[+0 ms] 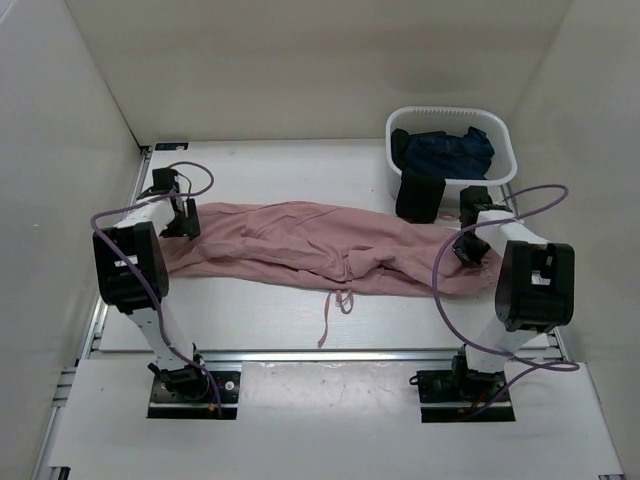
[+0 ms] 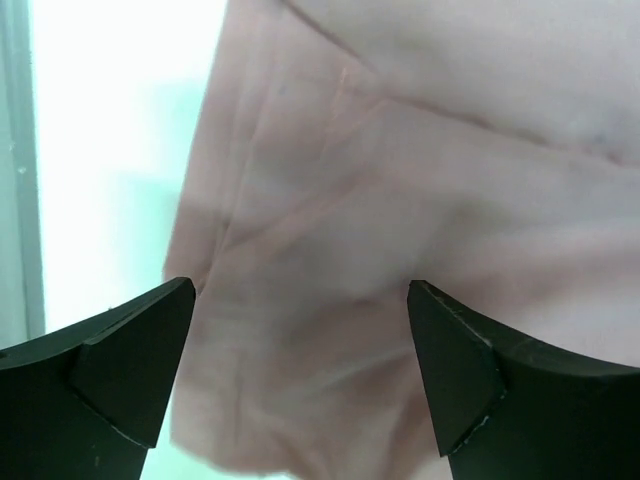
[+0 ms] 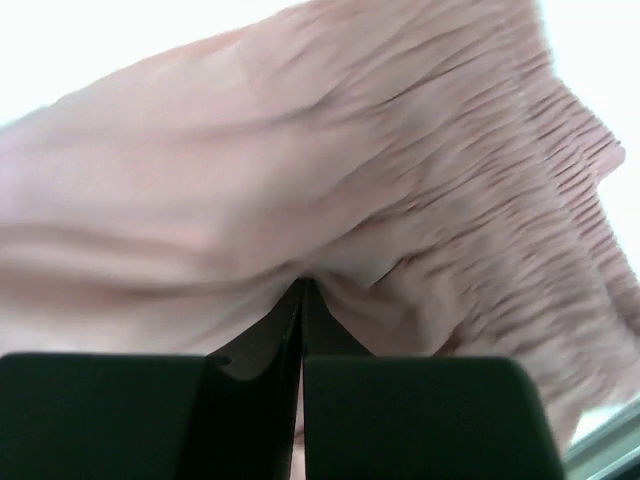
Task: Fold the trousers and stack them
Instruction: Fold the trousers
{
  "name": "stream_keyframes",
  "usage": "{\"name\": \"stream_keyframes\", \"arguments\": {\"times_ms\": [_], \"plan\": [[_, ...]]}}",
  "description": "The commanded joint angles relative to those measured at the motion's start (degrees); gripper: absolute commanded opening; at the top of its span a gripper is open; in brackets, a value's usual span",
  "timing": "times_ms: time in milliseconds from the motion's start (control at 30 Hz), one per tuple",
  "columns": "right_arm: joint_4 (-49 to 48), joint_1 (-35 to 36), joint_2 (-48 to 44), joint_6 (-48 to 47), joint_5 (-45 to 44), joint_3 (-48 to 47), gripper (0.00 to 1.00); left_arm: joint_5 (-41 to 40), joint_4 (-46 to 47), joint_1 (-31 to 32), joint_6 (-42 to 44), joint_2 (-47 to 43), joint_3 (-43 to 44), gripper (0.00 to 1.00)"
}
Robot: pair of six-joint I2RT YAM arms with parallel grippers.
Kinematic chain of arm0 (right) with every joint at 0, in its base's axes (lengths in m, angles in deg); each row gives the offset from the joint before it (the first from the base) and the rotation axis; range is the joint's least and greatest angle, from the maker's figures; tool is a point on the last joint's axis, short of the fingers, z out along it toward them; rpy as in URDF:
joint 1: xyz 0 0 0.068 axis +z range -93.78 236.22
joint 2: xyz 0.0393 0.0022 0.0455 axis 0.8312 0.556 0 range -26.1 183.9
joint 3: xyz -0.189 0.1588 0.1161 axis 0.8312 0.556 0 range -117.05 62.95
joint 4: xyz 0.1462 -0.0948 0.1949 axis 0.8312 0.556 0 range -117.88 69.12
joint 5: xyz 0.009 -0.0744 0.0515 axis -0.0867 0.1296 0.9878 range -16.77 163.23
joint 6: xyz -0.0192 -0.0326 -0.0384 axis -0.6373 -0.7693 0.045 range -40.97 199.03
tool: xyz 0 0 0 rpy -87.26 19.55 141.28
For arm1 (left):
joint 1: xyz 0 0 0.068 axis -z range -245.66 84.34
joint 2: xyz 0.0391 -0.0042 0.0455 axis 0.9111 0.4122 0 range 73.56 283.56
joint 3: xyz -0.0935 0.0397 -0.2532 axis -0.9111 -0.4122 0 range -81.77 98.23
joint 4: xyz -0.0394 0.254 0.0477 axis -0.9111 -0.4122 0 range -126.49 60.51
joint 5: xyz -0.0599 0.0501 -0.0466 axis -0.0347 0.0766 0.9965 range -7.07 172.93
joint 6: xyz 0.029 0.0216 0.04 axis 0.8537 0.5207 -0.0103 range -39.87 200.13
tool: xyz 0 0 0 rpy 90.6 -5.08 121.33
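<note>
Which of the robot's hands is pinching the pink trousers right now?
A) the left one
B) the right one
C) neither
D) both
C: the right hand is closed but empty over the trousers, near the gathered waist, while the left hand stands wide open above the cloth.

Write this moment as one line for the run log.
left gripper: open over leg end | right gripper: shut, empty, over waist | trousers: lying full length
</note>
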Motion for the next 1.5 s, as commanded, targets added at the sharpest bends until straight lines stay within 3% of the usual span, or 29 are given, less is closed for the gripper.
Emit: {"name": "stream_keyframes", "arguments": {"times_ms": [0,133,233,300,400,533,633,867,1000,1167,1233,1333,1367,1467], "plan": [[1.64,5.67,-7.18,-7.72,-6.76,-2.88,0.02,-0.39,-3.36,-0.43,-0.51,-8.42,-0.79,1.0],[6.65,16.73,-14.15,-10.56,-14.25,-8.32,0.07,1.02,-4.61,-0.43,-0.51,-15.55,-5.71,1.0],[7.88,29.55,-14.95,-9.87,-17.61,-12.72,0.1,1.02,-4.61,-3.58,-0.51,-14.45,-9.93,1.0],[3.95,33.18,-11.71,-9.86,-14.29,-16.42,0.12,1.02,-4.61,-5.52,-0.51,-11.55,-9.94,1.0],[-0.72,37.14,-1.01,-14.24,-0.68,-24.84,0.13,-1.43,-4.09,-7.9,-0.51,-5.65,-7.13,1.0],[-0.73,41.62,15.7,-18.64,11.29,-41.89,0.01,-1.44,-4.08,-9.04,-0.51,-2.65,-4.32,1.0],[-1.6,44.0,23.36,-20.84,16.48,-48.41,0.0,-2.75,-4.08,-9.57,-0.51,-1.25,-4.31,1.0],[-3.9,49.89,29.87,-26.29,27.91,-48.95,0.0,-1.7,-4.08,-13.34,-0.51,-1.95,-8.18,1.0],[-3.37,52.96,28.83,-30.58,33.35,-43.87,0.0,-1.7,-4.08,-15.99,-0.51,-1.95,-8.71,1.0],[-6.79,55.51,18.73,-33.15,29.0,-28.51,0.0,-2.31,-4.61,-17.31,-0.51,-2.47,-9.85,1.0],[-6.19,55.52,18.01,-32.63,27.57,-27.5,0.0,-3.01,-6.0,-17.31,-0.51,-3.26,-9.85,1.0],[-4.33,55.52,19.33,-31.57,27.57,-26.98,0.0,-1.98,-10.04,-16.7,-0.51,-6.95,-5.12,1.0],[-4.33,56.04,19.33,-30.44,27.57,-26.45,0.0,1.43,-16.5,-14.78,-0.51,-10.35,1.07,1.0],[-5.03,56.05,16.62,-29.55,26.96,-26.98,0.0,4.62,-21.03,-11.26,-0.51,-13.37,6.66,1.0]]}}
